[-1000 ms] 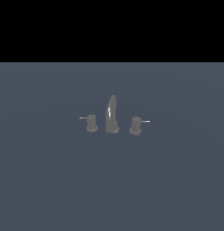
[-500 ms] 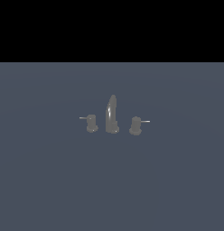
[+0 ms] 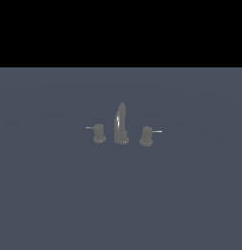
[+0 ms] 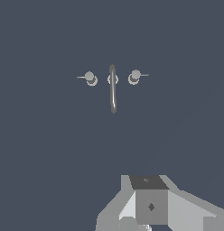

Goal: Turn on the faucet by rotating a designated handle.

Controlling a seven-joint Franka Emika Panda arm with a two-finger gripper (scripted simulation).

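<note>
Standing on a flat slate-blue table [image 3: 54, 195], the small grey faucet [image 3: 121, 124] shows its spout between two knobs. The handle [image 3: 147, 135], its thin rod pointing to the exterior view's right, is untouched. Only part of the claw [image 4: 147, 212] shows in the wrist view, well apart from it; its opening cannot be told. The twin knob [image 3: 99, 133] looks alike, so approaching the wrong one is the likely mistake.

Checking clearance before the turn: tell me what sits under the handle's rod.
Only bare floor lies under the rod of the handle; the rod sticks out free above it. The spot under the knob's base is hidden.
</note>
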